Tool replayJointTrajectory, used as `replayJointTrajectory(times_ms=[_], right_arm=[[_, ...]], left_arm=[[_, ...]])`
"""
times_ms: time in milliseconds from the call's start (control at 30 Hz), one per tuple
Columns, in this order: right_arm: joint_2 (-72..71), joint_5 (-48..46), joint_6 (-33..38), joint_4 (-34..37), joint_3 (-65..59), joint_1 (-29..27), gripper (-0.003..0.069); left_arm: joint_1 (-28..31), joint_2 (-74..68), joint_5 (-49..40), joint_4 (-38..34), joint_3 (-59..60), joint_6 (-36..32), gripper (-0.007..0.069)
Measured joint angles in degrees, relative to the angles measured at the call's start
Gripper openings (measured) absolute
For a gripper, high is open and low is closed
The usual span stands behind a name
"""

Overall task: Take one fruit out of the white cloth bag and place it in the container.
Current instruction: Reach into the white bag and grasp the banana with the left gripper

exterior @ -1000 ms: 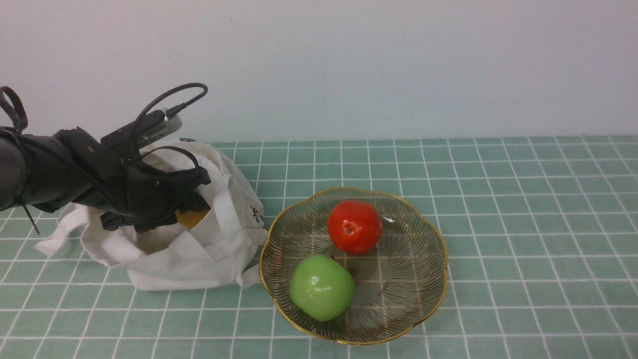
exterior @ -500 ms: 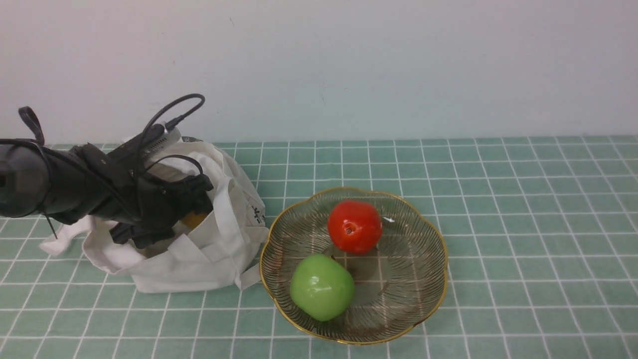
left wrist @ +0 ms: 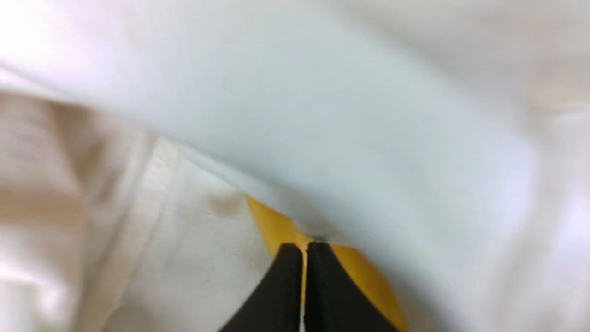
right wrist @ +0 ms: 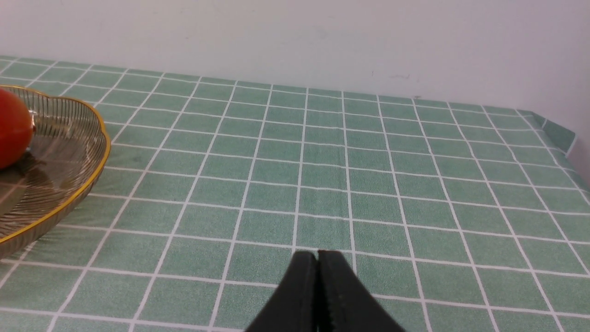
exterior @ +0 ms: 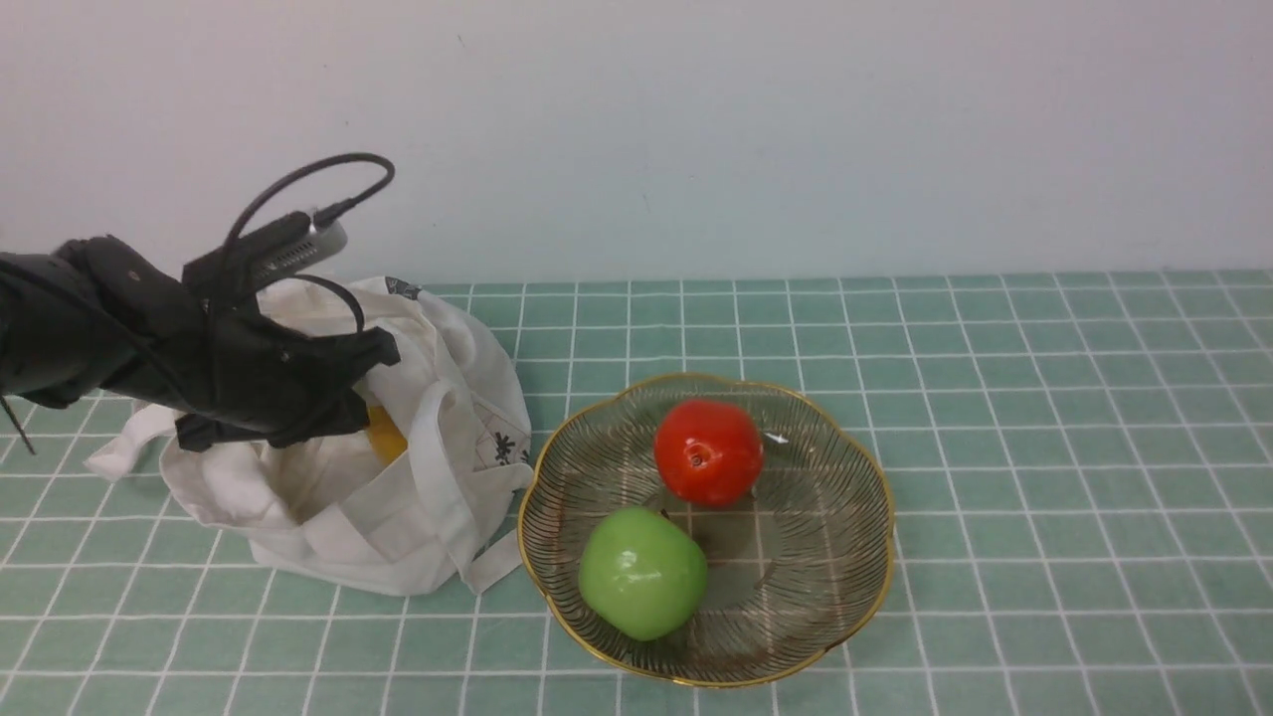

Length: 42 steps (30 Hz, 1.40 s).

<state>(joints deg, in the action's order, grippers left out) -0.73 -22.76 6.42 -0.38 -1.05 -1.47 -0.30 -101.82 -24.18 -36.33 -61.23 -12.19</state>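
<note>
1. Grasping step: left gripper (left wrist: 304, 250) inside cloth bag (exterior: 338, 527), jaws nearly pressed together, not holding banana (exterior: 386, 438)
2. Banana mostly hidden in bag
3. Right gripper (right wrist: 317, 258): jaws pressed together, holding nothing
4. Next: reopen left jaws, close them on banana

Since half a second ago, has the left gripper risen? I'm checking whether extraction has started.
Yes. The left gripper rose and shifted left, away from the unmoved glass bowl.
</note>
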Motion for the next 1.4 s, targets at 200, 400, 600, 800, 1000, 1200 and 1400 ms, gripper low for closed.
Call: replayJointTrajectory(times_ms=[200,400,600,800,1000,1200,1400], right_arm=[[0.00,0.00,0.00,0.00,0.00,0.00,-0.0015],[0.00,0.00,0.00,0.00,0.00,0.00,-0.0015],[0.00,0.00,0.00,0.00,0.00,0.00,-0.0015],[0.00,0.00,0.00,0.00,0.00,0.00,-0.0015],[0.00,0.00,0.00,0.00,0.00,0.00,-0.0015],[0.00,0.00,0.00,0.00,0.00,0.00,-0.0015],[0.00,0.00,0.00,0.00,0.00,0.00,-0.0015]], left_arm=[[0.67,5.70,-4.38,2.61,0.00,-0.51,-0.0008],[0.67,4.43,-8.29,2.73,0.00,-0.51,0.0000],[0.67,0.69,-8.30,2.43,0.00,-0.51,0.0069],[0.21,-2.24,-4.74,-1.05,0.00,-2.81,0.0263],[-1.93,-4.48,0.34,-5.44,0.00,-8.46,0.0417],[-2.68,-8.12,3.81,-7.81,0.00,-10.96,0.0468],[-2.79,-8.45,4.08,-8.98,-0.13,-10.96,0.0321]])
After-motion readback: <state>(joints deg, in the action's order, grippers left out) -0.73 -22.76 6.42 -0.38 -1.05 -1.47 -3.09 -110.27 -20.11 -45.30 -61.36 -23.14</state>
